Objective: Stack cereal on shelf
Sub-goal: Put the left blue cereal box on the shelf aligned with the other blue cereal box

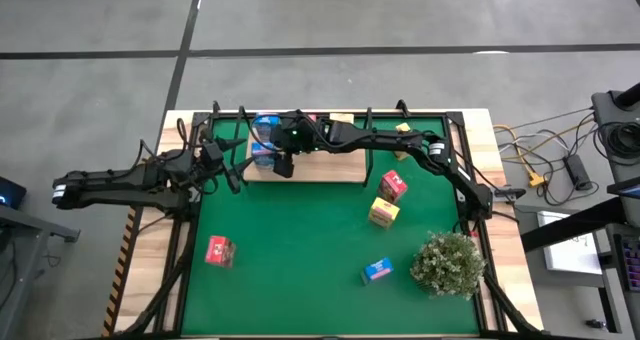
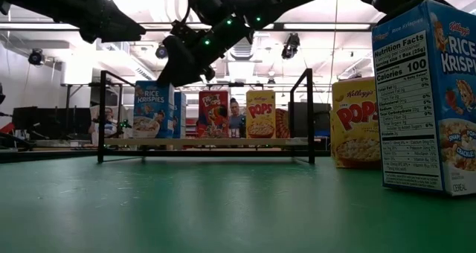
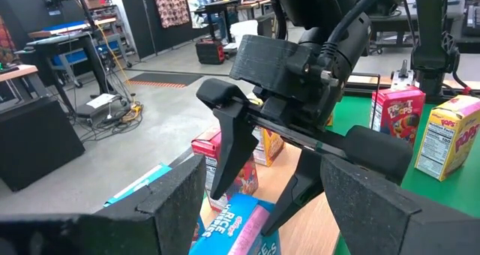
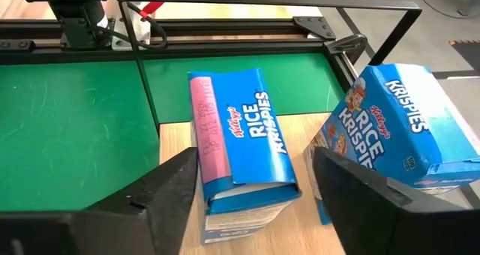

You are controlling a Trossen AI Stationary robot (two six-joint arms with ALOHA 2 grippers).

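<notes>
The light-wood shelf [image 1: 330, 168] stands at the mat's far side. On it stand two blue cereal cartons [image 4: 240, 135] [image 4: 390, 127], a pink-red one [image 2: 213, 113] and a yellow one [image 2: 260, 113]. My right gripper [image 4: 255, 161] is open and hovers just above the blue carton at the shelf's left end [image 2: 152, 108], a finger over each side, apart from it. The second blue carton stands upright beside it. My left gripper [image 3: 262, 180] is open, close to the shelf's left end [image 1: 232, 170], facing the right gripper [image 3: 262, 150].
On the green mat [image 1: 300, 240] lie loose cartons: pink-red [image 1: 392, 185], yellow [image 1: 384, 212], blue [image 1: 377, 270] and pink-red [image 1: 219, 250]. A bushy plant [image 1: 448, 263] stands at the near right corner. The shelf's black posts [image 4: 142, 52] rise around the right gripper.
</notes>
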